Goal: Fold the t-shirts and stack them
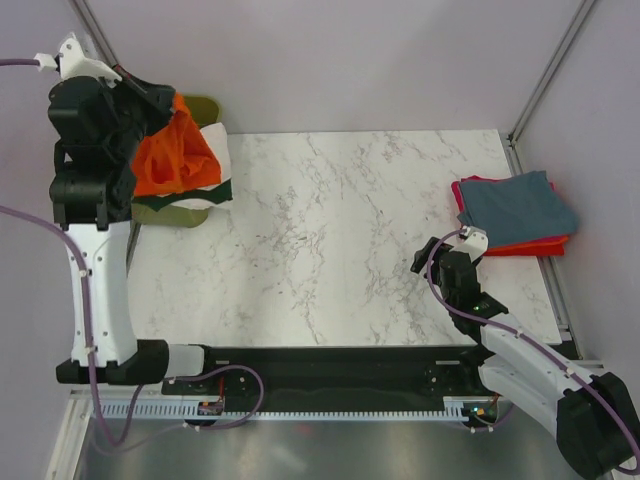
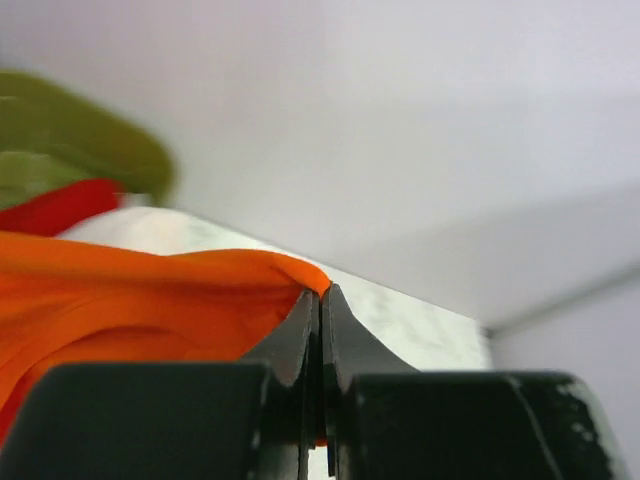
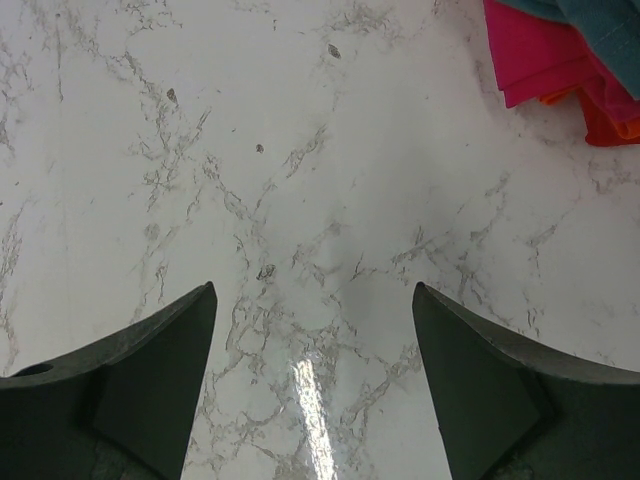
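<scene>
My left gripper (image 1: 172, 112) is raised at the far left and shut on the bright orange t-shirt (image 1: 172, 157), which hangs from it over the bin; in the left wrist view the orange cloth (image 2: 130, 310) is pinched between the closed fingertips (image 2: 300, 320). A white t-shirt with dark green trim (image 1: 215, 180) lies under it, and red cloth (image 2: 60, 205) shows behind. A folded stack sits at the right: slate blue-grey t-shirt (image 1: 517, 207) on top, magenta (image 3: 535, 55) and red (image 1: 535, 245) beneath. My right gripper (image 1: 428, 255) is open and empty over the marble, left of the stack.
An olive-green bin (image 1: 175, 212) stands at the table's far left corner, holding the unfolded shirts. The white marble tabletop (image 1: 340, 230) lies between bin and stack. Metal frame posts (image 1: 545, 70) rise at the back corners.
</scene>
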`<state>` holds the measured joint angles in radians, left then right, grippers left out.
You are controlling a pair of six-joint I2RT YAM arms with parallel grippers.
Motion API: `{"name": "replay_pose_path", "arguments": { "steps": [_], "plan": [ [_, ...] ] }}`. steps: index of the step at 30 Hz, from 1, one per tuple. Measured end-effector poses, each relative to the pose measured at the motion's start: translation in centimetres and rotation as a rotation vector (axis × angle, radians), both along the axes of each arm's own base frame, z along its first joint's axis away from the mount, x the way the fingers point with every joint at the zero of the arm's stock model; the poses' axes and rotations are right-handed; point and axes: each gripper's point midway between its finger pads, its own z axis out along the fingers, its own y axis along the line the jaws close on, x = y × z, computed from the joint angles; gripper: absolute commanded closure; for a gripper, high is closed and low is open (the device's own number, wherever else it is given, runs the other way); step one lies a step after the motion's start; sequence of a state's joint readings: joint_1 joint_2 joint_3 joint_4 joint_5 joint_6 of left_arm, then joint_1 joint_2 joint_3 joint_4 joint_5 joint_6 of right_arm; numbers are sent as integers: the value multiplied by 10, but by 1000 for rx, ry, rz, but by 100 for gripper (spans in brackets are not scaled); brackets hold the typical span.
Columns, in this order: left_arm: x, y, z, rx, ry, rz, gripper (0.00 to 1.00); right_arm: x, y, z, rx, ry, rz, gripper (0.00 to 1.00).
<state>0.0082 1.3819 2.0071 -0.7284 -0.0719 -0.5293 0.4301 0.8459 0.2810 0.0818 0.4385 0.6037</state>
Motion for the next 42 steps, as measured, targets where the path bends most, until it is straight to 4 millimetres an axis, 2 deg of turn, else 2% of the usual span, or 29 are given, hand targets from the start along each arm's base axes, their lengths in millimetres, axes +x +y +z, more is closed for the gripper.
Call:
{"name": "replay_pose_path", "arguments": {
  "steps": [1, 3, 4, 5, 8, 11, 14, 16, 19, 21, 24, 26, 28, 29, 30, 31, 32, 33, 34, 35, 37, 40, 41, 42],
  "plan": [
    [-11, -22, 17, -31, -54, -81, 98, 0, 0, 0, 0, 0, 0, 13],
    [-28, -70, 36, -75, -112, -242, 98, 0, 0, 0, 0, 0, 0, 13],
    [-37, -100, 42, -96, -130, -345, 98, 0, 0, 0, 0, 0, 0, 13],
    [-45, -133, 43, -117, -130, -450, 98, 0, 0, 0, 0, 0, 0, 13],
    [-52, -202, 34, -156, -92, -654, 98, 0, 0, 2, 3, -7, -1, 13],
    [-38, -249, 12, -168, -17, -767, 98, 1, 0, 7, 11, -26, -1, 13],
    [-18, -274, 9, -171, 3, -815, 98, 1, 0, 9, 12, -31, -4, 13],
    [-11, -276, 14, -172, -15, -809, 97, 1, -1, 9, 12, -31, -5, 13],
    [-15, -263, 17, -172, -36, -761, 97, 1, -1, 9, 11, -33, -8, 13],
    [-27, -247, 3, -167, -30, -714, 95, 1, -2, 12, 15, -41, -10, 13],
    [-44, -222, -42, -153, 22, -640, 95, 1, -2, 17, 22, -59, -13, 13],
    [-53, -205, -89, -139, 72, -581, 93, 0, -3, 18, 27, -70, -15, 13],
    [-62, -191, -142, -117, 155, -525, 81, -1, -4, 19, 29, -77, -17, 13],
    [-66, -184, -169, -109, 192, -496, 72, -1, -5, 20, 29, -79, -20, 13],
    [-72, -175, -201, -97, 248, -463, 40, -2, -5, 21, 30, -85, -23, 13],
    [-78, -166, -231, -82, 299, -428, 24, -2, -6, 22, 31, -90, -27, 12],
    [-83, -160, -252, -79, 331, -401, 12, -3, -7, 23, 33, -96, -29, 12],
    [-90, -151, -275, -69, 371, -364, 1, -3, -7, 24, 35, -100, -29, 7],
    [-97, -143, -292, -63, 399, -334, 0, -3, -7, 24, 38, -103, -29, 2],
    [-102, -135, -305, -59, 420, -307, 0, -4, -7, 24, 46, -103, -33, 2],
    [-109, -126, -317, -47, 436, -279, 0, -4, -7, 20, 65, -90, -48, 2],
    [-109, -124, -315, -51, 420, -269, 0, -5, -6, 7, 55, -29, -56, 3],
    [-108, -124, -314, -58, 414, -267, 2, -6, -5, 2, 46, -3, -52, 8],
    [-107, -125, -316, -67, 412, -266, 9, -5, -4, 0, 37, 19, -48, 15]
  ]
}}
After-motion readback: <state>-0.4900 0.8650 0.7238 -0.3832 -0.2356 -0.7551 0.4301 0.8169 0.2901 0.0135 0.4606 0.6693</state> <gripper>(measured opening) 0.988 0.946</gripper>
